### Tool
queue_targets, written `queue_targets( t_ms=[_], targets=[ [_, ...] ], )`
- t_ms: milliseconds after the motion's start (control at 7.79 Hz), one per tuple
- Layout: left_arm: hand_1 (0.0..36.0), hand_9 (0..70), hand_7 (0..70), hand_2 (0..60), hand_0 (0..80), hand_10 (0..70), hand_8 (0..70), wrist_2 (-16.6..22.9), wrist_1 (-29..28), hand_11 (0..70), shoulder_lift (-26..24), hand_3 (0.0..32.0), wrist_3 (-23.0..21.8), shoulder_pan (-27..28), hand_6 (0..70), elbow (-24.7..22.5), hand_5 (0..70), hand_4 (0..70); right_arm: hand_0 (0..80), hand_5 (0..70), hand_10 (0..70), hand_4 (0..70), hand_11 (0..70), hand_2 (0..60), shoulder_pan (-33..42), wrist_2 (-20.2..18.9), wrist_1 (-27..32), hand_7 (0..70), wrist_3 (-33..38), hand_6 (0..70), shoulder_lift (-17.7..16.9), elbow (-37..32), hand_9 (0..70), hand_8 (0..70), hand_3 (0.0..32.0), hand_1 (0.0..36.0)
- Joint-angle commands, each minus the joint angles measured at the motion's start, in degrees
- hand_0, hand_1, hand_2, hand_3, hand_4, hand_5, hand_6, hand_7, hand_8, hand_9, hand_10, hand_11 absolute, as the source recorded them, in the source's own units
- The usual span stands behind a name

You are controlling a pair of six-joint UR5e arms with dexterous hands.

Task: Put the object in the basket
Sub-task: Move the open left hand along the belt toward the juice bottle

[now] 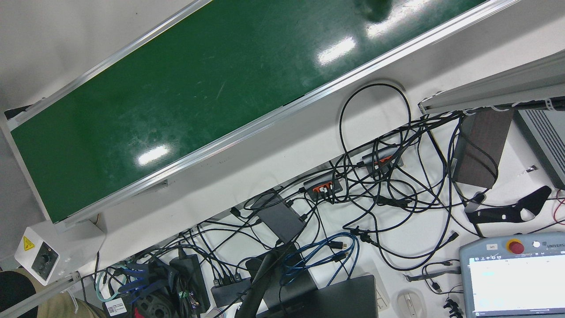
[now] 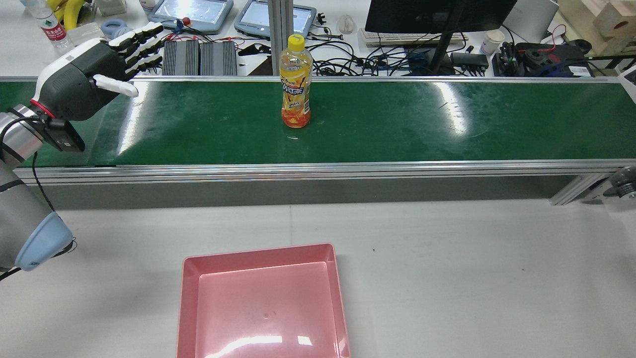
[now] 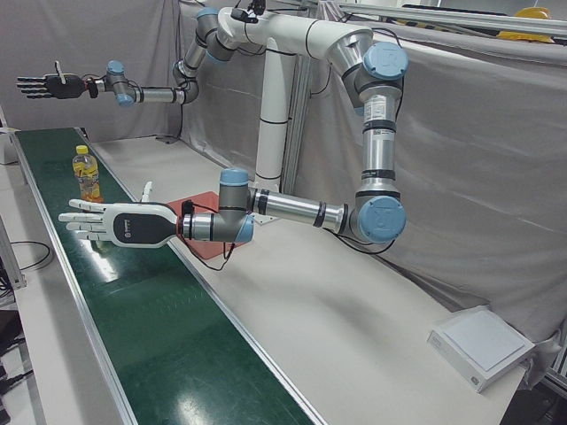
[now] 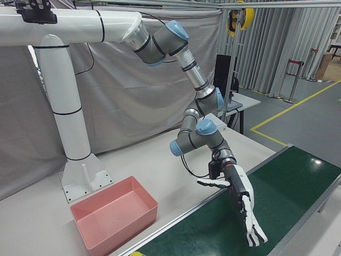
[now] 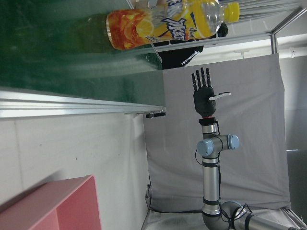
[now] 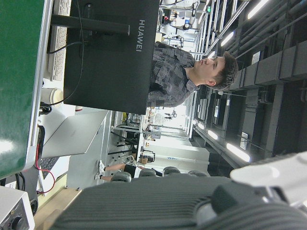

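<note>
on green belt (image 2: pixel 397 124), bottle (image 2: pixel 295 82) upright, well apart from left robot hand (image 2: pixel 94 69)

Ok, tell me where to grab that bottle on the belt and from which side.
Grip the bottle around its labelled middle, probably coming in level from its left with the open left hand. It stands upright and alone on the green belt, tall and narrow, so a side wrap suits it better than reaching down onto the yellow cap.
</note>
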Motion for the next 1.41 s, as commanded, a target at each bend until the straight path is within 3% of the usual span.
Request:
queue_targets(
  t_ms=[0,514,771,899,1284],
  targets=[
    [8.5,6.3,0.0,0.0,50.5,6.3,5.9,-7.9,0.4,10.4,-0.5,2.8,1.9,5.4,0.0,0.5,11.6,13.8,0.0,0.0,0.0,0.0,0.0,0.0,0.1,0.0,-0.1,0.0,0.0,0.0,0.0,0.1,0.0,0.0,0.0,0.0],
    [9.9,5.9,0.0,0.0,51.7,5.9,5.8,-8.0,5.7,9.9,-7.3,1.6,2.2,5.6,0.0,1.7,12.0,14.8,0.0,0.0,0.0,0.0,0.0,0.0,0.2,0.0,0.0,0.0,0.0,0.0,0.0,0.3,0.0,0.0,0.0,0.0],
    [9.9,6.8,0.0,0.0,52.2,5.6,6.4,-7.8,5.7,9.5,-13.3,1.2,2.2,5.6,0.4,8.9,11.3,15.2,0.0,0.0,0.0,0.0,0.0,0.0,0.2,0.0,-0.1,0.0,0.1,0.0,0.0,0.3,0.0,0.0,0.0,0.0],
    [10.1,6.6,0.0,0.0,52.4,5.8,6.2,-7.8,4.4,9.8,-14.4,1.6,2.1,5.9,0.2,10.8,11.4,15.0,0.0,0.0,0.0,0.0,0.0,0.0,0.2,0.0,-0.1,0.0,0.1,0.0,0.0,0.3,0.0,0.0,0.0,0.0],
    [9.4,6.1,0.0,0.0,51.7,6.1,5.9,-7.9,4.3,10.2,-15.5,2.4,2.2,6.9,0.0,10.7,10.7,14.3,0.0,0.0,0.0,0.0,0.0,0.0,0.2,0.0,-0.1,0.0,0.1,0.0,0.0,0.3,0.0,0.0,0.0,0.0]
  ],
)
